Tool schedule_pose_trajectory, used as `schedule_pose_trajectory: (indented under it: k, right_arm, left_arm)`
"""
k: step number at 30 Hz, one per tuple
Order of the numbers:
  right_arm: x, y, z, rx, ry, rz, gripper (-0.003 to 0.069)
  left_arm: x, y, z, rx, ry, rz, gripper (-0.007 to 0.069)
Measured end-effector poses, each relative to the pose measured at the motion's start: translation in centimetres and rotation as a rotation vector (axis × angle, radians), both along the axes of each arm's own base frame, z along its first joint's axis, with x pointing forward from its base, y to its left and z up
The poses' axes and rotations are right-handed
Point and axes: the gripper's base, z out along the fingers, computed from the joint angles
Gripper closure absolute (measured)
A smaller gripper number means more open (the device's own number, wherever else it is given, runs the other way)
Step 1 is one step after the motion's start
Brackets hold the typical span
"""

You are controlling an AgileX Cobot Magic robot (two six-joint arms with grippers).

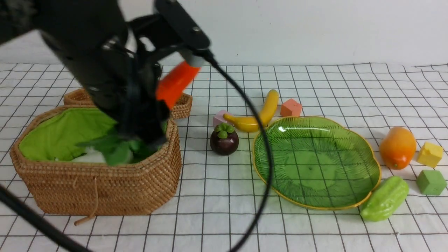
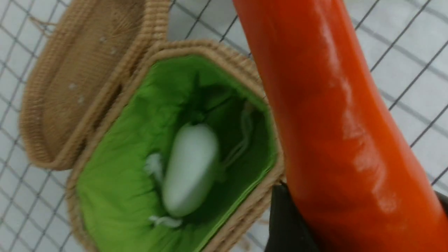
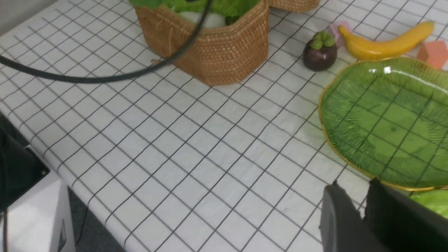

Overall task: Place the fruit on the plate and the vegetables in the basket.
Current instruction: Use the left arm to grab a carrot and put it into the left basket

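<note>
Leftmost, from where I stood, the basket [image 1: 105, 196] was below the left fingers [image 2: 362, 199], its mouth open and the white radish [image 2: 190, 171] already lying on the green lining [image 1: 70, 129]. Those fingers were closed around the carrot [image 1: 177, 84], its leaves [image 1: 119, 150] hanging over the opening and its orange root slanting upward. The job in hand, as I judged it, was lowering it in. It wanted a shift that brought the whole root inside the rim, then a slow descent, leaves first, so that it would not end up bridging the wicker. Letting go low down, beside the radish, seemed wiser than dropping it, and the fingers needed to part only a little, then rise straight, lest they snag leaves or cloth. Further right of that grip lay the mangosteen [image 1: 224, 141] and the banana [image 1: 255, 115], then the bare plate [image 1: 311, 168]. The right fingers [image 3: 353, 187] stood narrowly apart, holding nothing, near the plate's edge in their own wrist view; they were best left aside. Beyond the plate waited the gourd [image 1: 385, 199] and the mango [image 1: 398, 147].
</note>
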Motion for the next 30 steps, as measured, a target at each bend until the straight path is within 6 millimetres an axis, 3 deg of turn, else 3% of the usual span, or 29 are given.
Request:
schedule_pose_trajectory:
  k: [3, 6, 11, 20, 30]
  right_arm:
    - [0.2, -0.1, 0.1, 0.003, -0.021, -0.012, 0.0515]
    - [0.2, -0.1, 0.2, 0.008, -0.029, -0.015, 0.0515]
    - [0.2, -0.1, 0.2, 0.004, -0.025, -0.015, 0.0515]
    - [0.2, -0.1, 0.1, -0.001, -0.02, -0.014, 0.0515]
    - [0.2, -0.1, 0.1, -0.002, -0.02, -0.015, 0.0515]
  left_arm:
    - [1.3, 4.1, -1.1, 0.099, 0.045, -0.031, 0.0222]
    - [3.0, 6.7, -3.3, 0.149, 0.097, -0.052, 0.0222]
    - [5.7, 9.4, -5.8, 0.155, 0.103, 0.0, 0.0222]
    - [6.8, 9.5, -6.8, 0.181, 0.104, -0.047, 0.0186]
    - [6.7, 9.0, -6.8, 0.142, 0.111, -0.095, 0.0225]
